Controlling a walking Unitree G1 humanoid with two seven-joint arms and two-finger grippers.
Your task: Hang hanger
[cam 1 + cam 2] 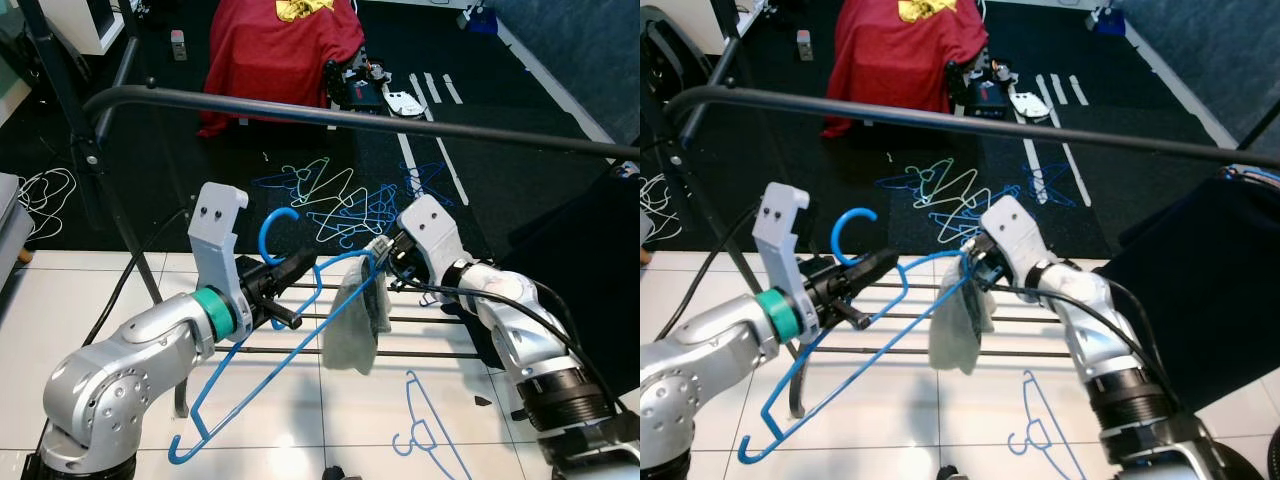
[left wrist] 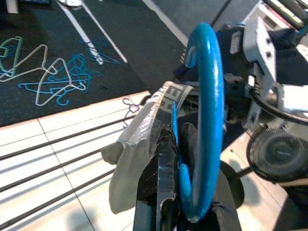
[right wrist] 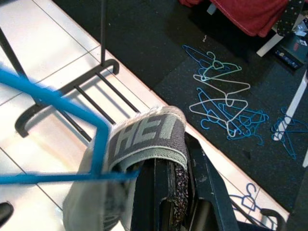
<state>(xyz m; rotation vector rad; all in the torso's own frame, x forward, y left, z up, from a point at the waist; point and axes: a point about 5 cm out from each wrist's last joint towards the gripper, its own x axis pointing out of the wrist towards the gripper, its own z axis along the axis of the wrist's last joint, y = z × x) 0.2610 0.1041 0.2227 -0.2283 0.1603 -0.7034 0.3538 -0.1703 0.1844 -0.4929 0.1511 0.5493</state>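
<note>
The left pincer (image 1: 292,268) is clamped on the neck of a blue hanger (image 1: 262,365), just under its hook, holding it tilted below the dark clothes rail (image 1: 350,115). The right pincer (image 1: 381,262) pinches a grey garment (image 1: 352,318) (lettered waistband) hanging at the hanger's far end. More hangers (image 1: 340,205) lie tangled on the dark floor behind.

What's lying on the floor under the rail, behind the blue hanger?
A heap of hangers on dark carpet, one blue hanger on the tiles. The held hanger and grey cloth cover some floor.
</note>
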